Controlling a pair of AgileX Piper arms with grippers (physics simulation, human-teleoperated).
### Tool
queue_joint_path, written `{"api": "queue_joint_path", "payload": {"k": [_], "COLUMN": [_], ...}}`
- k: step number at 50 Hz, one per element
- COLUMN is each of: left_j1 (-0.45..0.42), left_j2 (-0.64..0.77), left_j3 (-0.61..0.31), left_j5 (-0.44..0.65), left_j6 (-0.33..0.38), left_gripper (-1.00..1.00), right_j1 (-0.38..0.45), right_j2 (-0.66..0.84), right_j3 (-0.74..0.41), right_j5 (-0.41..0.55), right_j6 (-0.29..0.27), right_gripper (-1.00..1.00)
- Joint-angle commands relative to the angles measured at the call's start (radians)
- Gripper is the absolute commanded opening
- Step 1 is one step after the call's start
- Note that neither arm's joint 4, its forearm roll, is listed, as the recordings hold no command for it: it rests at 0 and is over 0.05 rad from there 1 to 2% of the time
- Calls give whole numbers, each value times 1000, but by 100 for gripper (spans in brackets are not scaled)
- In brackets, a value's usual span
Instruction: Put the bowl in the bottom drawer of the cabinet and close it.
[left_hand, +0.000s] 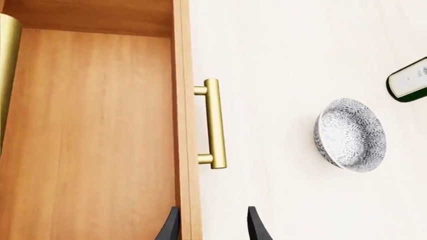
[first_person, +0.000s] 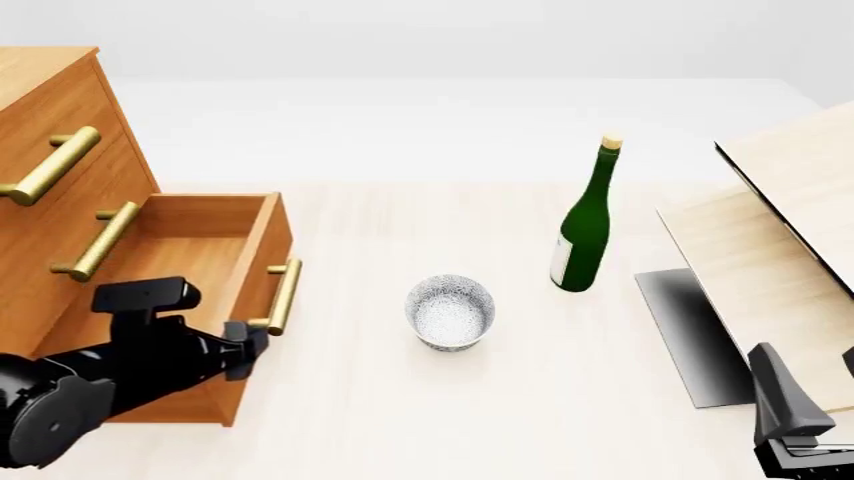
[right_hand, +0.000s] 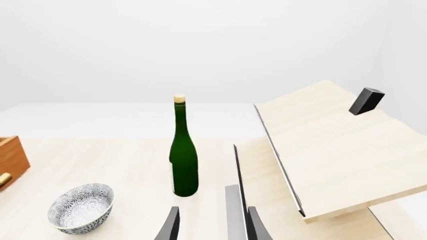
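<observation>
The white speckled bowl (first_person: 451, 312) stands upright on the table, between the cabinet (first_person: 54, 130) and a green bottle (first_person: 583, 225). The bottom drawer (first_person: 200, 250) is pulled out with nothing inside; its short brass handle (first_person: 278, 297) faces the bowl. My left gripper (first_person: 250, 346) is open just in front of the drawer's front panel, below the handle. In the left wrist view its fingertips (left_hand: 172, 227) straddle the panel edge, with the handle (left_hand: 212, 124) ahead and the bowl (left_hand: 350, 134) off to the side. My right gripper (first_person: 811, 385) is open at the table's near right, holding nothing; its view shows the bowl (right_hand: 80, 207).
The green bottle (right_hand: 183, 150) stands upright right of the bowl. Pale wood boards (first_person: 787, 210) lie tilted and stacked at the right, over a grey mat (first_person: 694, 330). Two upper drawers with longer brass handles (first_person: 51, 165) are closed.
</observation>
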Motion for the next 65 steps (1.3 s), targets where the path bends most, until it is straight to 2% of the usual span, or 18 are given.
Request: {"api": "queue_joint_path", "payload": {"k": [1, 30, 42, 53, 65], "left_j1": [-33, -96, -124, -139, -129], "left_j2": [20, 31, -32, -53, -94], "left_j3": [9, -37, -64, -67, -115], "left_j5": [-2, 4, 34, 42, 96], "left_j6": [-10, 2, 23, 14, 69], "left_gripper": [100, 100, 100, 100, 100], "right_j1": [0, 0, 0, 0, 0], "right_j2": [0, 0, 0, 0, 0], "right_j3": [0, 0, 0, 0, 0], "right_j5": [0, 0, 0, 0, 0], "right_j6": [0, 0, 0, 0, 0], "right_gripper": [100, 100, 100, 100, 100]}}
